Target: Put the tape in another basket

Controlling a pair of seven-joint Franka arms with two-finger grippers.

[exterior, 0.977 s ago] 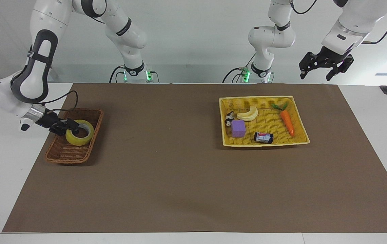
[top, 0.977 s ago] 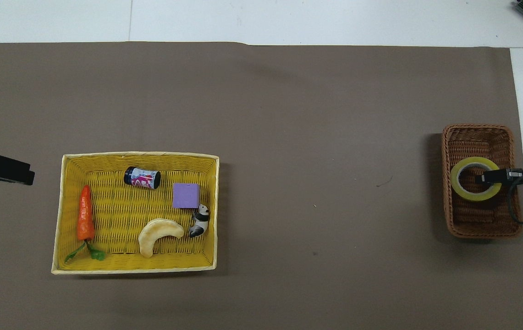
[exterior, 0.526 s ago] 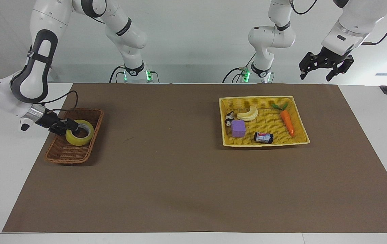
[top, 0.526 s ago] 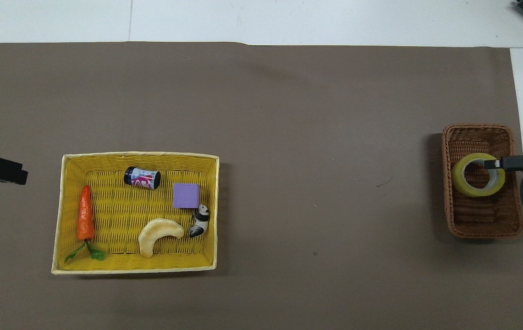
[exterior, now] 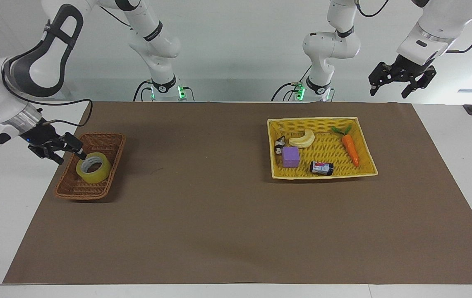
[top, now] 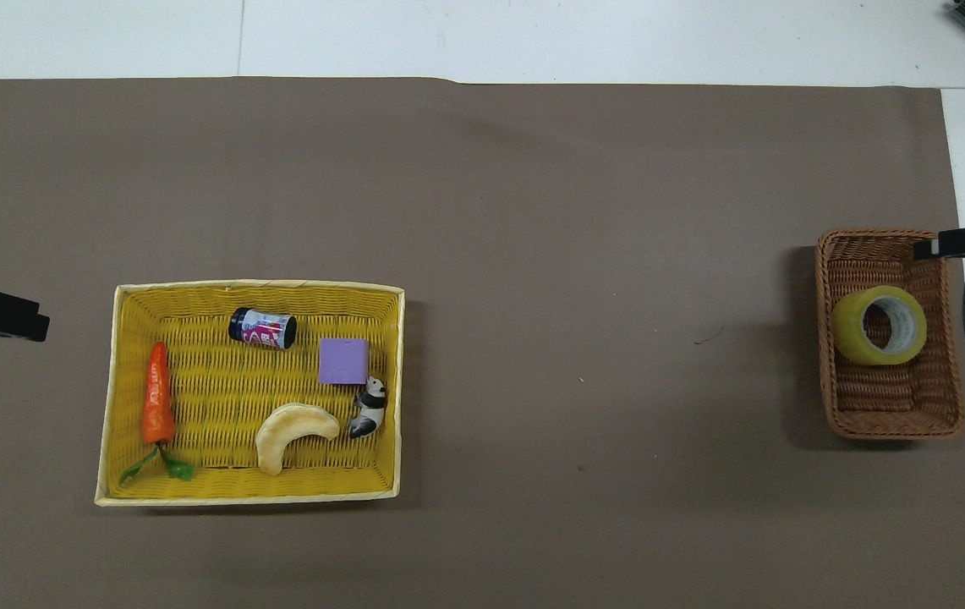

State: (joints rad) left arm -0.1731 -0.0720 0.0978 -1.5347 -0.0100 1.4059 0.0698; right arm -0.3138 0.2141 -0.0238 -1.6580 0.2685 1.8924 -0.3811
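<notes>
Hovering w/ jaws released, left gripper (exterior: 401,82) is waiting out past the yellow tray's outer edge. Tape (exterior: 92,167) is lying flat in the wicker basket (exterior: 113,159); right gripper (exterior: 63,150), spread & empty, is hanging just over basket's rim. Risk: lifting arm's cable snagging the rim, tipping basket.

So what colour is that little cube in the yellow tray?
Purple cube, plain; clearest in the overhead view.
</notes>
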